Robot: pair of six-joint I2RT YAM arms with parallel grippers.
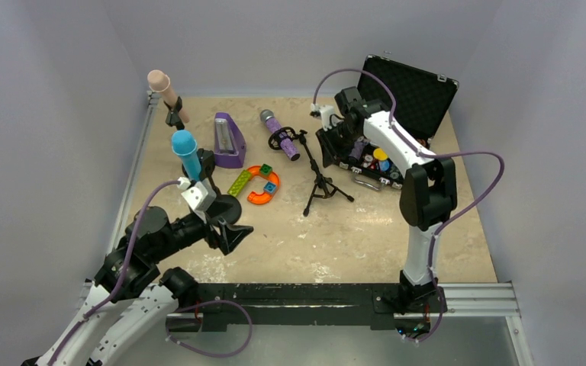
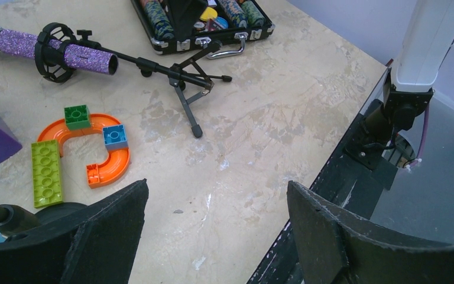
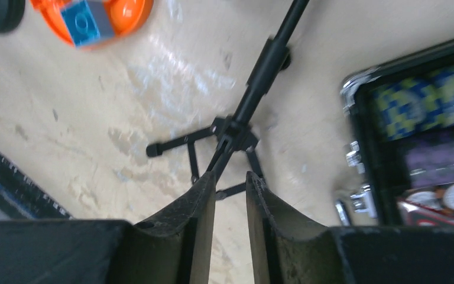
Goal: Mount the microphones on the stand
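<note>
The pale pink-beige microphone (image 1: 160, 82) stands tilted in a clip at the far left. The light blue microphone (image 1: 186, 151) stands upright in a holder by my left arm. The glittery purple microphone (image 1: 278, 133) sits in the ring mount of the black tripod stand (image 1: 320, 180); both also show in the left wrist view, the microphone (image 2: 65, 52) and the stand (image 2: 184, 83). My left gripper (image 1: 235, 230) (image 2: 217, 184) is open and empty over bare table. My right gripper (image 1: 334, 146) (image 3: 230, 176) is almost shut with a narrow gap, empty, just above the tripod's legs (image 3: 230, 133).
A purple metronome (image 1: 229, 142) stands between the blue and purple microphones. An orange curved track with toy bricks (image 1: 261, 185) lies in front of it. An open black case (image 1: 397, 114) with chips stands at the back right, close to my right arm.
</note>
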